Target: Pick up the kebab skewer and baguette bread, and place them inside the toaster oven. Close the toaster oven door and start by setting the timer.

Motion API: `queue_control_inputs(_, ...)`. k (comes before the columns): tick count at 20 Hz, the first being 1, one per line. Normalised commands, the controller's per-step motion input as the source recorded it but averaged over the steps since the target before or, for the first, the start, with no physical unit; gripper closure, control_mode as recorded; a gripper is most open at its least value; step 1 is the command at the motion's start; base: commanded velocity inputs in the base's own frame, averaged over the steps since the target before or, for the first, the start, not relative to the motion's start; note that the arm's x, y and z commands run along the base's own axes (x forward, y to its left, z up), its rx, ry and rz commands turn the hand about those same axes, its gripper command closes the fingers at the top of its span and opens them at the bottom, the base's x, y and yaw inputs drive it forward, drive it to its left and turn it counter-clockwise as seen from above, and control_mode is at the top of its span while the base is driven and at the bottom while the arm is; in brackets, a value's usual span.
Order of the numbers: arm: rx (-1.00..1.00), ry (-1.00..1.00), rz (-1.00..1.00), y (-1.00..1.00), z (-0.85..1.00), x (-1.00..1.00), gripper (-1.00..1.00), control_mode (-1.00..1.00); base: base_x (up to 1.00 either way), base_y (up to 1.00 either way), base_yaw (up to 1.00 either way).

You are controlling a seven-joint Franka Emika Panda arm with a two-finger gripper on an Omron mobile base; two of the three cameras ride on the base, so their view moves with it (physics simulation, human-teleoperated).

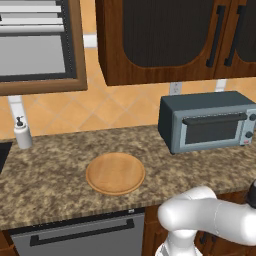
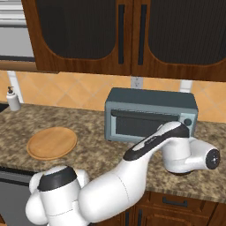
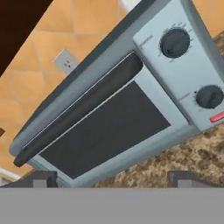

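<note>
The grey-blue toaster oven (image 1: pixel 207 122) (image 2: pixel 150 114) (image 3: pixel 131 109) stands on the granite counter against the tiled wall. Its door (image 1: pixel 212 131) (image 3: pixel 105 127) is shut, dark glass under the bar handle (image 3: pixel 78 111). Two dark knobs (image 3: pixel 175 42) (image 3: pixel 209 96) and a red button (image 3: pixel 217 117) sit on its right panel. My gripper (image 3: pixel 113 179) is open, its tips wide apart with nothing between them, a short way in front of the door and rolled to it. The kebab skewer and the baguette bread are out of view.
A round wooden board (image 1: pixel 115 173) (image 2: pixel 51 142) lies on the counter left of the oven. A soap dispenser (image 1: pixel 22 134) (image 2: pixel 13 99) stands far left. Dark wooden cabinets (image 1: pixel 160 40) hang above. A wall outlet (image 3: pixel 65 61) is behind the oven.
</note>
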Motion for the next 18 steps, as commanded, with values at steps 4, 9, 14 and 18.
queue_control_inputs(4,0.21,0.0,-0.22,-0.02,-0.22,0.28,-1.0,-1.0,0.0,0.0,0.0)
queue_control_inputs(9,0.12,0.0,-0.2,-0.35,-0.2,0.17,-1.0,-1.0,0.0,0.0,0.0)
queue_control_inputs(14,0.07,0.0,-0.12,-0.39,-0.17,0.04,-1.0,-1.0,0.0,0.0,0.0)
queue_control_inputs(18,0.15,0.0,-0.06,-0.08,-0.17,0.03,-1.0,-1.0,0.0,0.0,0.0)
